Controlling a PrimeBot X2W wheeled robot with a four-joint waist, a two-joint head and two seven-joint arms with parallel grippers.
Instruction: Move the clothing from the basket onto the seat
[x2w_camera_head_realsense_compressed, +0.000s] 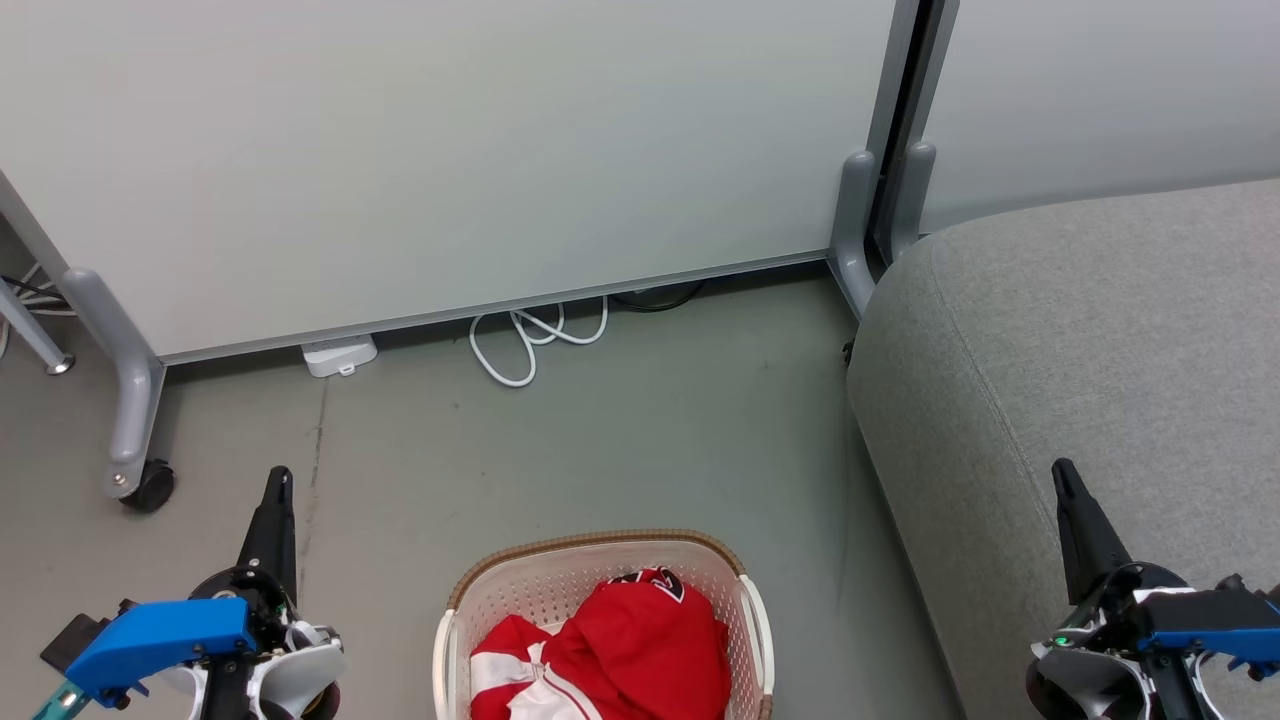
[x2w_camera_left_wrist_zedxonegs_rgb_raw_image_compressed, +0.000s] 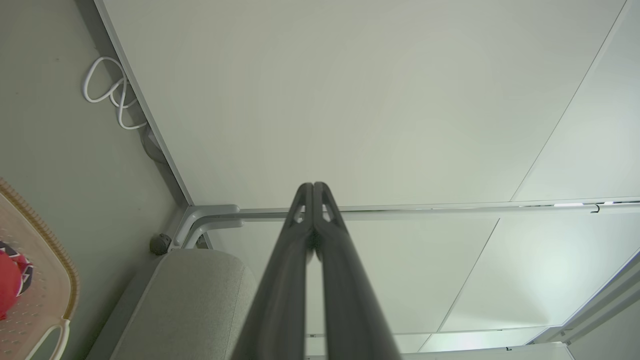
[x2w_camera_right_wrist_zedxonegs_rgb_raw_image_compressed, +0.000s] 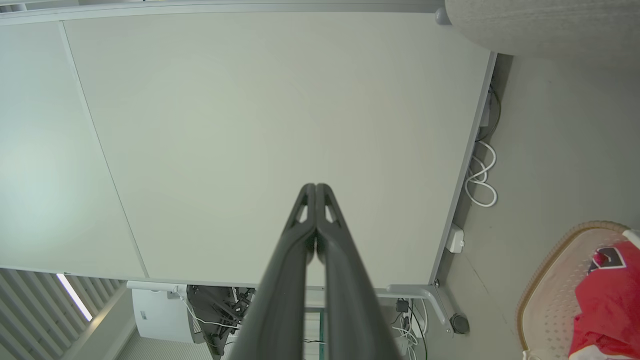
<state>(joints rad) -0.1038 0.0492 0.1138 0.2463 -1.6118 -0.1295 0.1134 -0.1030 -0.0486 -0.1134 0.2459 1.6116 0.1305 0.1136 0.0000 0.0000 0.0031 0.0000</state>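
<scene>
The red clothing (x2w_camera_head_realsense_compressed: 610, 645) with white stripes lies bunched in the cream basket (x2w_camera_head_realsense_compressed: 480, 590), which stands on the floor at the bottom centre of the head view. The grey seat (x2w_camera_head_realsense_compressed: 1090, 340) fills the right side. My left gripper (x2w_camera_head_realsense_compressed: 278, 478) hovers over the floor left of the basket, shut and empty. My right gripper (x2w_camera_head_realsense_compressed: 1063, 470) is over the seat's front part, also shut and empty. In the left wrist view the shut left gripper (x2w_camera_left_wrist_zedxonegs_rgb_raw_image_compressed: 313, 186) points at the wall panel, with the basket (x2w_camera_left_wrist_zedxonegs_rgb_raw_image_compressed: 45, 235) at the left edge. The right wrist view has the shut right gripper (x2w_camera_right_wrist_zedxonegs_rgb_raw_image_compressed: 316, 187), the basket (x2w_camera_right_wrist_zedxonegs_rgb_raw_image_compressed: 555, 255) and the clothing (x2w_camera_right_wrist_zedxonegs_rgb_raw_image_compressed: 610, 300) at lower right.
A pale partition wall (x2w_camera_head_realsense_compressed: 450, 150) on grey wheeled legs (x2w_camera_head_realsense_compressed: 125, 400) stands behind the basket. A white cable loop (x2w_camera_head_realsense_compressed: 530, 340) and a white power block (x2w_camera_head_realsense_compressed: 340, 355) lie on the floor at its foot. Open floor lies between basket, wall and seat.
</scene>
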